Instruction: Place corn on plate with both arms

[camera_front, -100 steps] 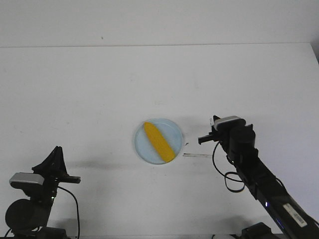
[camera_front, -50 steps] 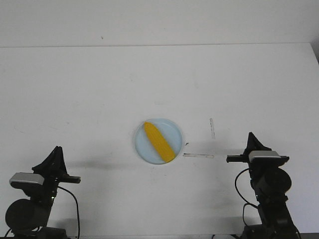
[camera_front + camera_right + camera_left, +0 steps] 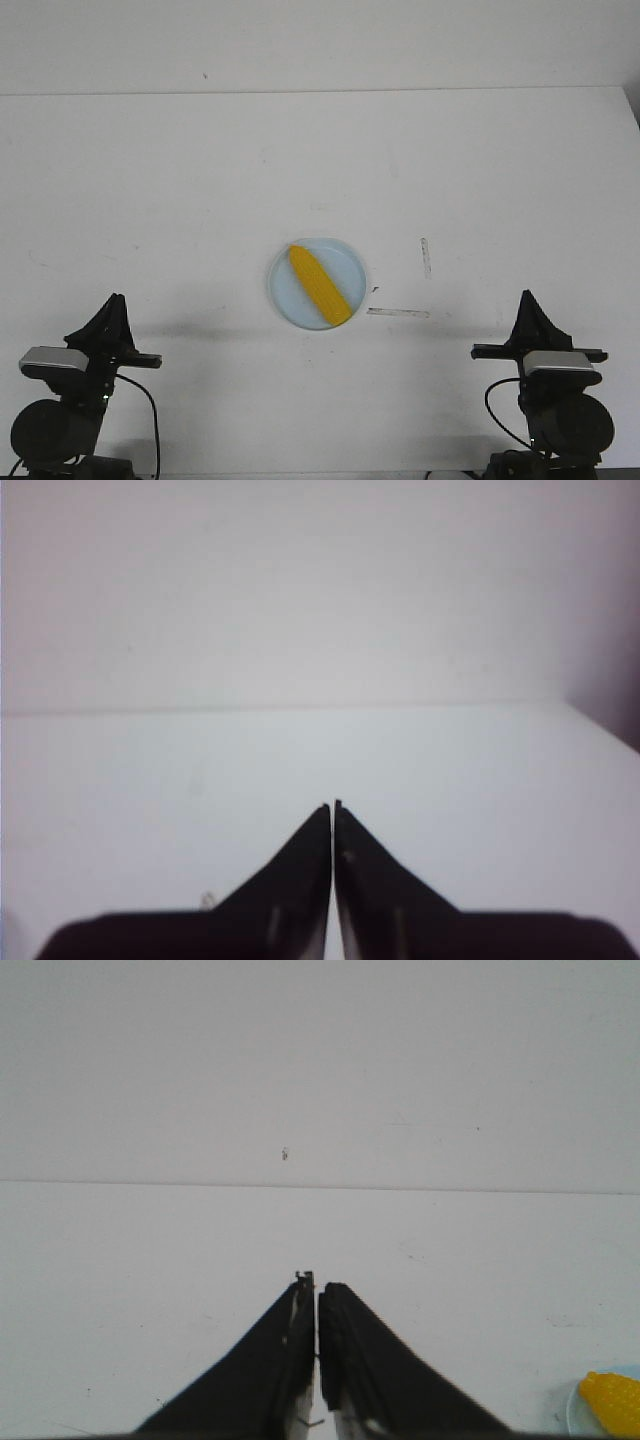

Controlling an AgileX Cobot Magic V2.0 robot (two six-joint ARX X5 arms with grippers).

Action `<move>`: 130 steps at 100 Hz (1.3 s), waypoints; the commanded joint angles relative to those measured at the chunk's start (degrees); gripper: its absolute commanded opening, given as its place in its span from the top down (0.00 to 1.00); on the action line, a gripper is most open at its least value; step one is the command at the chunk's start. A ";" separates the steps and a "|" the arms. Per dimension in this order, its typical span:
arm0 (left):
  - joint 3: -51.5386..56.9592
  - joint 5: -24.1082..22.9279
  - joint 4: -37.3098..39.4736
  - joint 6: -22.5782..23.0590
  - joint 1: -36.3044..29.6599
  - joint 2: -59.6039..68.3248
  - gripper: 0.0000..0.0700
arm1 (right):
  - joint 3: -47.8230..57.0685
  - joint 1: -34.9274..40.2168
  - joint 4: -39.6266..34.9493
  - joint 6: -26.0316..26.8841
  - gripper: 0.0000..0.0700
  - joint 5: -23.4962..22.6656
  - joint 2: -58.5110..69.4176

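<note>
The yellow corn (image 3: 320, 286) lies diagonally on the pale light-blue plate (image 3: 287, 298) at the middle of the white table. My left gripper (image 3: 112, 305) is shut and empty at the front left, well apart from the plate. My right gripper (image 3: 529, 303) is shut and empty at the front right, also apart from the plate. In the left wrist view the shut gripper (image 3: 317, 1282) points over bare table, and the corn's end (image 3: 612, 1401) shows at the frame's corner on the plate's rim (image 3: 573, 1415). The right wrist view shows the shut gripper (image 3: 332, 804) over the table and a sliver of the plate at the lower left edge.
Two strips of clear tape (image 3: 397, 312) lie on the table just right of the plate. The table's far edge (image 3: 320, 92) meets a white wall. The table's right edge (image 3: 630, 100) shows at the far right.
My right arm has pulled back from beside the plate to the front right of the table. The corn, the plate and the left arm have not moved.
</note>
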 commanded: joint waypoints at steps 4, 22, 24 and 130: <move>0.44 -0.13 1.03 -0.11 -0.07 -0.09 1.00 | -0.02 -0.04 1.29 -0.07 1.00 0.00 -1.07; 0.44 -0.15 1.03 -0.11 -0.07 -0.09 1.00 | -0.02 -0.04 1.86 -0.07 1.00 0.00 -1.38; 0.44 -0.15 1.03 -0.11 -0.07 -0.09 1.00 | -0.02 -0.04 1.86 -0.07 1.00 0.00 -1.38; -7.72 -1.66 6.36 0.92 2.10 -0.52 1.00 | -0.02 -0.04 1.88 -0.09 1.00 0.00 -1.38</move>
